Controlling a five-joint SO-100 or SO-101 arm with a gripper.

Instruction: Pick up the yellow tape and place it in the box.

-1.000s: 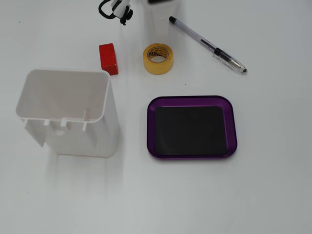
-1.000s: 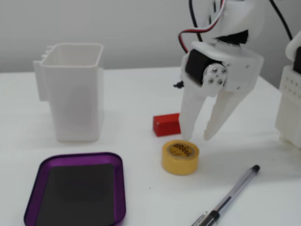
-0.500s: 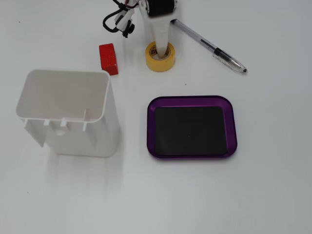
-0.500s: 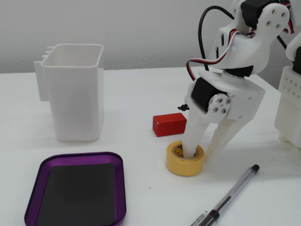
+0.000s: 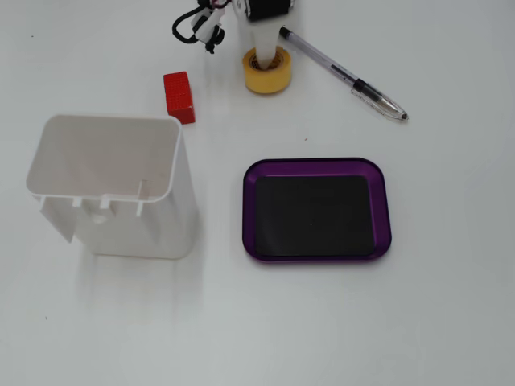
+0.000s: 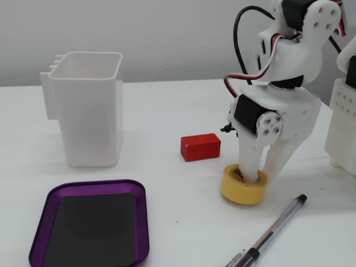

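White table (image 5: 451, 305) fills both fixed views, and one fixed view also shows a pale wall behind it. On the table lies the yellow tape (image 5: 268, 74), flat on its side, near the top of the view from above. The gripper (image 6: 261, 177) comes straight down on it. One white finger (image 6: 250, 164) goes into the hole of the roll, and the other finger is outside, against the roll's wall. So the two fingers are clamped on the wall of the yellow tape, which sits on the table. Most of the arm is cut off at the top edge in the view from above. The dark print inside the roll is too small to read.

The box (image 5: 386, 209) is purple with a black bottom. It is well apart from the tape, and its near corner is cut off in the side view. A red block (image 5: 179, 97) lies near the tape. A pen (image 5: 346, 75) lies just beside the tape; its tip is cut off in the side view. A tall white container (image 5: 121, 193) stands beside the box.
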